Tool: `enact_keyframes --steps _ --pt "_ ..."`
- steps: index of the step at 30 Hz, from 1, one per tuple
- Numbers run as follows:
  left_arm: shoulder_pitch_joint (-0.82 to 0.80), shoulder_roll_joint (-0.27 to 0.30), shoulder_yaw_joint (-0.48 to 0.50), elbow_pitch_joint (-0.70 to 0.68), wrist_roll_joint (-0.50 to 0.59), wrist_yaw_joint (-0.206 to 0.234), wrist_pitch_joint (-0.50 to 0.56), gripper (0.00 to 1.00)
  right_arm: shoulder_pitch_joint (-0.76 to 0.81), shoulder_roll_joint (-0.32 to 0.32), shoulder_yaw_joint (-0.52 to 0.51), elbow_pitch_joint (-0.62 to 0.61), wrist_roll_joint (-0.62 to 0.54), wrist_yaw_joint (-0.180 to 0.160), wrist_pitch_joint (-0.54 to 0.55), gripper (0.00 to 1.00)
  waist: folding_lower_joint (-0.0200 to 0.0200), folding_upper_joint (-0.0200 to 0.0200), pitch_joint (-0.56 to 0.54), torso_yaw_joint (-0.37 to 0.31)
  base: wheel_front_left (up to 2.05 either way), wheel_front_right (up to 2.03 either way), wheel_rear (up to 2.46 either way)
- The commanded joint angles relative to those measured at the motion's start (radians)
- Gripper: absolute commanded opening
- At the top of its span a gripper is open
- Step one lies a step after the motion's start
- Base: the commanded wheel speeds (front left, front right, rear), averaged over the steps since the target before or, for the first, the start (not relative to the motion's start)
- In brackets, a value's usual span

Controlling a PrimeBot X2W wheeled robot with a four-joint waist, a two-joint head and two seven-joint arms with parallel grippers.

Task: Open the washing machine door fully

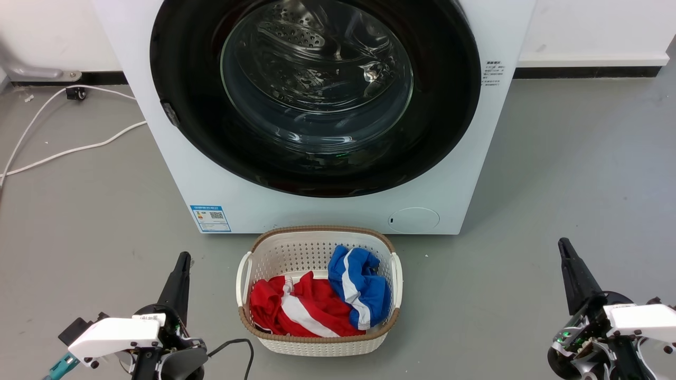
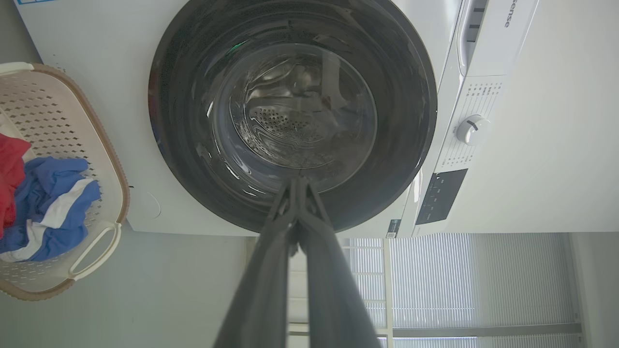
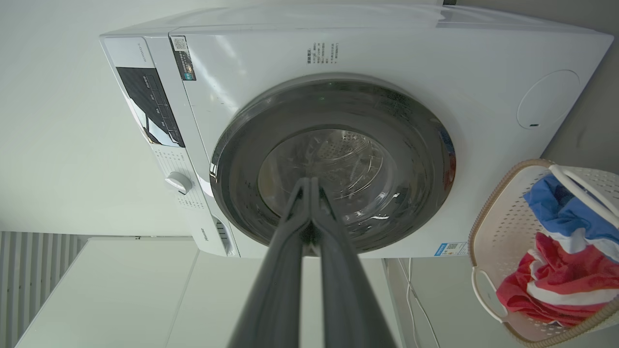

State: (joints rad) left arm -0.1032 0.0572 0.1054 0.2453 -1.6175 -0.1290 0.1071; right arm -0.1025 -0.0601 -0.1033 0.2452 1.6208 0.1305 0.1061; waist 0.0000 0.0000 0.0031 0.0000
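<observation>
The white washing machine (image 1: 454, 174) stands ahead of me against the wall. Its round glossy black door (image 1: 443, 121) with a clear glass bowl centre lies flat against the front, closed; the steel drum shows through the glass. My left gripper (image 1: 184, 257) hovers low at the lower left, fingers pressed together, well short of the machine. My right gripper (image 1: 563, 244) is at the lower right, likewise shut and empty. In the left wrist view the door (image 2: 193, 96) lies beyond my gripper's (image 2: 297, 180) touching tips. The right wrist view shows the same door (image 3: 425, 145) past my shut gripper (image 3: 309, 180).
A white laundry basket (image 1: 248, 274) holding red and blue clothes sits on the grey floor directly before the machine, between my arms. White cables (image 1: 63, 150) trail across the floor at the left. A blue label sticker (image 1: 210, 218) and round cap (image 1: 414, 219) mark the machine's lower front.
</observation>
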Motion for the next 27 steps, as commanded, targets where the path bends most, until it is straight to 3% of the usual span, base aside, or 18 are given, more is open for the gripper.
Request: enact_keyframes --steps 1,9,10,27 --pt "-0.009 -0.001 0.003 0.001 0.003 -0.003 0.002 0.00 -0.011 0.003 -0.001 0.001 -0.004 0.001 0.000 0.00 0.0000 0.0000 0.000 0.000 0.00 0.00 0.00" --pt "-0.009 -0.002 0.004 0.001 0.003 -0.003 0.004 0.00 -0.011 0.004 -0.002 0.001 -0.005 0.000 0.002 0.00 0.0000 0.0000 0.000 0.000 0.00 0.00 0.00" --pt "-0.009 -0.002 0.004 0.001 0.003 -0.003 0.004 1.00 -0.011 0.004 -0.003 0.001 -0.005 0.000 0.002 1.00 0.0000 0.0000 0.000 0.000 0.00 0.00 0.00" --pt "0.014 -0.002 -0.075 -0.033 0.044 0.000 -0.065 1.00 0.045 -0.003 0.032 -0.044 -0.056 0.000 -0.060 1.00 0.0000 0.0000 -0.001 0.000 0.00 0.00 0.00"
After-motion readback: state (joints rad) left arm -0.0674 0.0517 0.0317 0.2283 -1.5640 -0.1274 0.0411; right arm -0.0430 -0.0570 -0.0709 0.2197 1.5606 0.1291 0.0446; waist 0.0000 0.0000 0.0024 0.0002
